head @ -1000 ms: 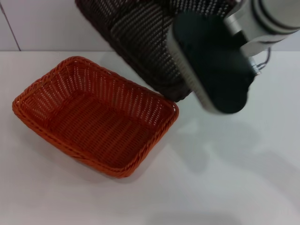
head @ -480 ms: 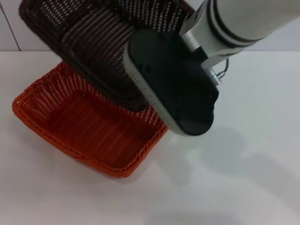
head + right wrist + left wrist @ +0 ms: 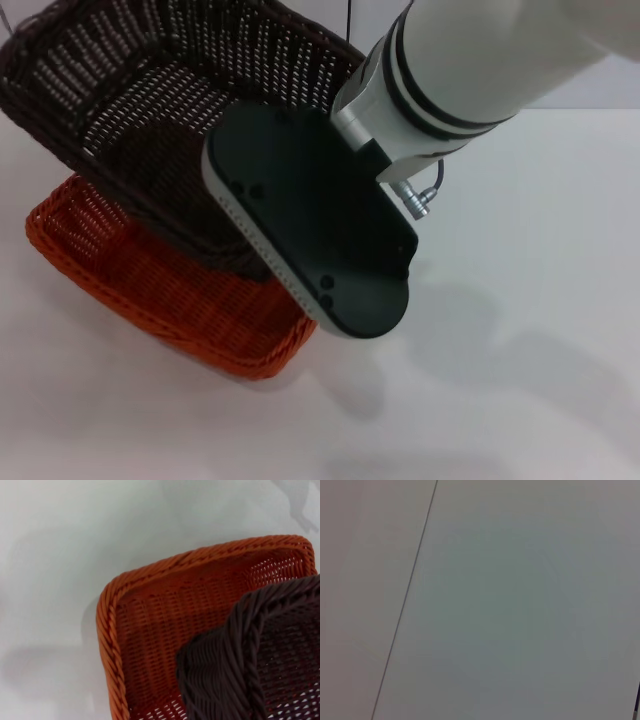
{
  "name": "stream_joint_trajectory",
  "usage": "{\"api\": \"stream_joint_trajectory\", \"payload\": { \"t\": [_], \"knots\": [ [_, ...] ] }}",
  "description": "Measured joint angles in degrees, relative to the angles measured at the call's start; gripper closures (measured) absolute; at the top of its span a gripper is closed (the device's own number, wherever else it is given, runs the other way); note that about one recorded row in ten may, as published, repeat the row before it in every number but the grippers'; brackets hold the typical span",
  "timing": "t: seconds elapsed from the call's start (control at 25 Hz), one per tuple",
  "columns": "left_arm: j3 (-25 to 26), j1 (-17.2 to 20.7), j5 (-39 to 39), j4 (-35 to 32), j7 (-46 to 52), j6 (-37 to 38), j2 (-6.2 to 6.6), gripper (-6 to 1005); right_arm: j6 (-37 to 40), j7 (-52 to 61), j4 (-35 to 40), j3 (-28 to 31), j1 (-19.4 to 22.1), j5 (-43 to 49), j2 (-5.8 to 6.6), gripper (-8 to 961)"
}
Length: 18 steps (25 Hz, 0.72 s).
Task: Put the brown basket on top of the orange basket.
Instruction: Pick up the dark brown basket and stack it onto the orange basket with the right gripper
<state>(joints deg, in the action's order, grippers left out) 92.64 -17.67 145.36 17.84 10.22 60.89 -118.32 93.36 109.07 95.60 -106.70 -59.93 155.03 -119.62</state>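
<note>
The right arm's gripper [image 3: 303, 194] carries the brown basket [image 3: 150, 110] in the air above the orange basket [image 3: 150, 275], which sits on the white table [image 3: 520, 330]. The gripper's dark housing hides the fingers, so the grip cannot be seen directly; since the basket hangs clear of the table at that end, it is judged to be clamped on the near rim.

The brown basket is tilted, open side up, and overlaps most of the orange one from above. Its long axis runs roughly along that of the orange basket, but it sits off toward the far left, leaving the orange basket's near rim and corner uncovered. The right wrist view shows a brown corner [image 3: 235, 645] hanging inside the orange rim [image 3: 112, 645], apart from the floor.

Nesting likely calls for levelling and lowering. The left arm is out of sight, its camera showing only a blank surface.
</note>
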Motion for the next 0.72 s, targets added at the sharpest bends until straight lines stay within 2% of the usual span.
{"api": "stream_joint_trajectory", "payload": {
  "t": [0.52, 0.72],
  "knots": [
    [1.34, 0.68, 0.01, 0.04, -0.38, 0.12, 0.15, 189, 0.79, 3.04, -0.05, -2.31, 1.39, -2.79, -0.09, 801],
    [1.40, 0.61, 0.01, -0.09, -0.38, 0.07, 0.14, 189, -0.39, 2.22, -2.39, -2.70, 2.16, -4.20, -0.09, 801]
  ]
}}
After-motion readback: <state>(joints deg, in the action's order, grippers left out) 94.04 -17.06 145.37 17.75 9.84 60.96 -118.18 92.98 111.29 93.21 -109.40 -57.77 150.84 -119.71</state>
